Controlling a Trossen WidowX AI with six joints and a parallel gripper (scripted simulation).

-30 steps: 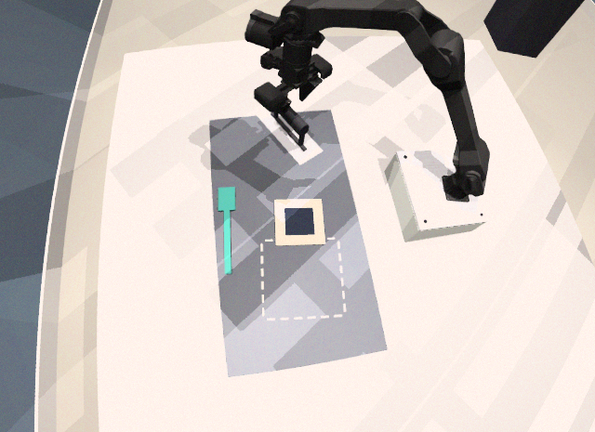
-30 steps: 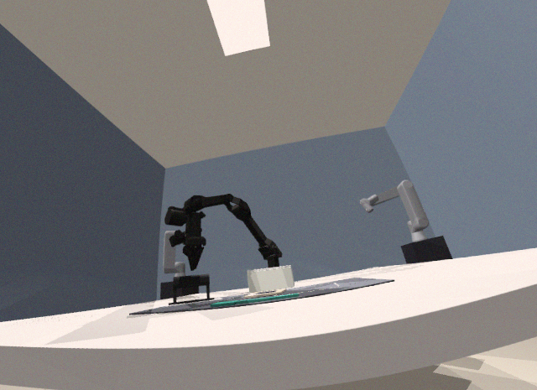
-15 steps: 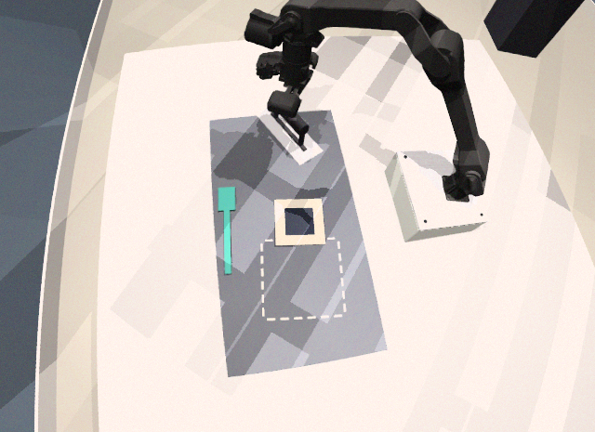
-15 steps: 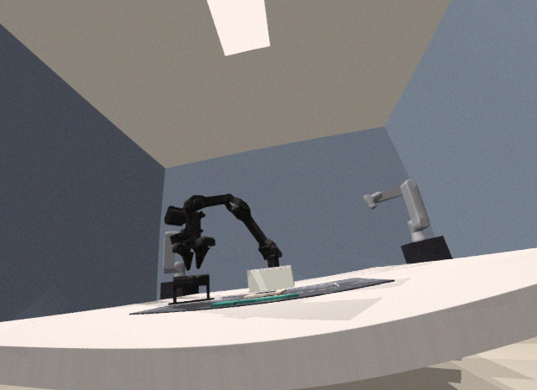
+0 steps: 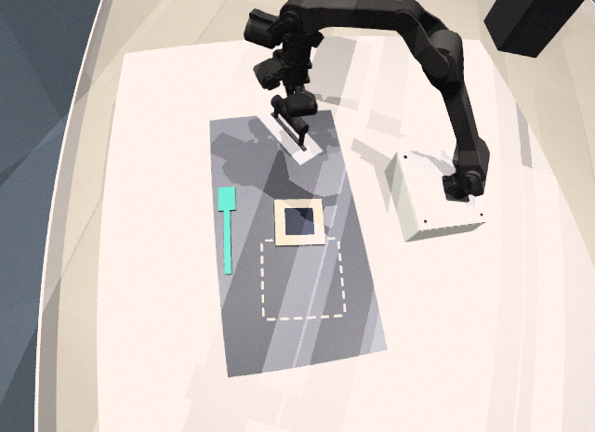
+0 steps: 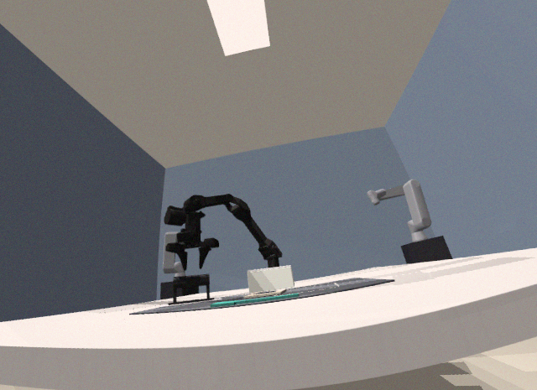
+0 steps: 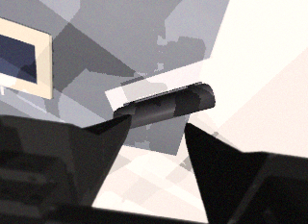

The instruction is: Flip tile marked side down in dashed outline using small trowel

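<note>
Closest in, we have the gripper (image 5: 288,90) (image 6: 193,267) (image 7: 158,122) poised over the trowel (image 5: 294,121) (image 6: 190,278) (image 7: 166,105), fingers parted and holding nothing. Our trowel sits handle-up at the end of the mat (image 5: 240,332) (image 6: 346,285) (image 7: 144,12), beyond the tile (image 5: 298,221) (image 6: 264,295) (image 7: 43,65) on the side away from the dashed outline (image 5: 297,318).

Here's the crux: the handle lies below the fingertips, its long axis running nearly along the line from one finger to the other. We'd judge a wrist turn is needed, so the fingers straddle the bar before coming down (close like this and we'd likely knock its ends).

Farther off, the tile waits marked side up, one edge overlapping the outline. Away to the tile's side lies the teal spatula (image 5: 227,240) (image 6: 256,299) (not our tool, we reckon). Only one arm (image 5: 355,12) (image 6: 256,230) is in reach, so it's this one's job.
</note>
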